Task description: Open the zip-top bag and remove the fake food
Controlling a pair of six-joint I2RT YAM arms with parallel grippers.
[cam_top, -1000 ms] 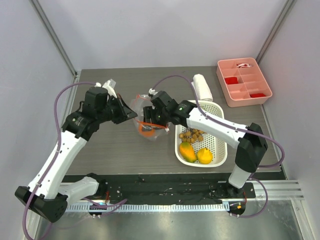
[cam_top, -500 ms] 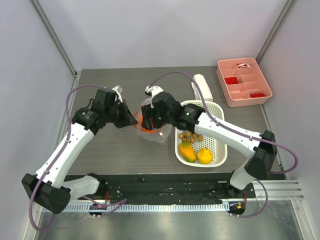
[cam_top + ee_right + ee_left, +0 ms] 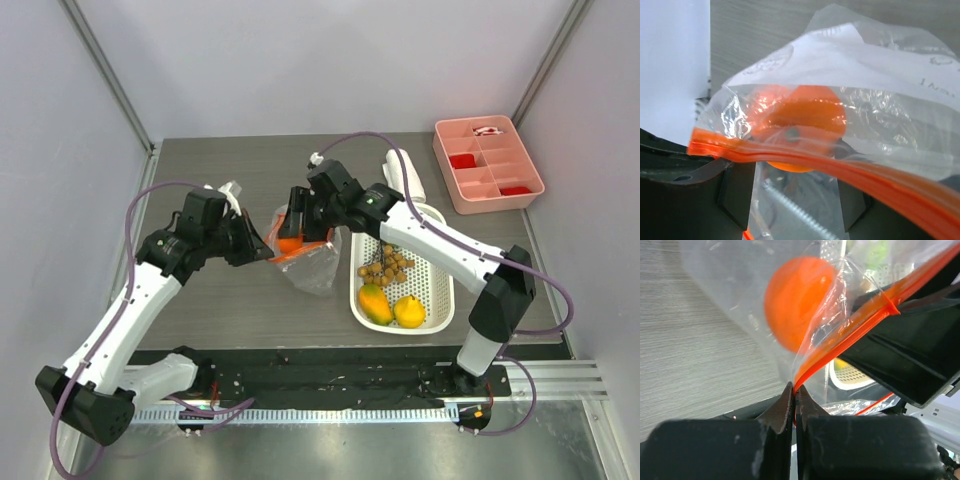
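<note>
Left of the white basket (image 3: 437,292), my left pincer (image 3: 794,390) was clamped narrow on 1 lip of the zip-top bag (image 3: 312,265). The right pincer (image 3: 297,226), nearer the basket, held the orange at the bag mouth. The zip strip (image 3: 860,322) ran between them, and the orange (image 3: 797,302) sat inside, below it.

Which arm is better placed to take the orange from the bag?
Probably the right arm: its jaws sit at the bag mouth around the orange; left jaws are shut on the zip strip.
</note>
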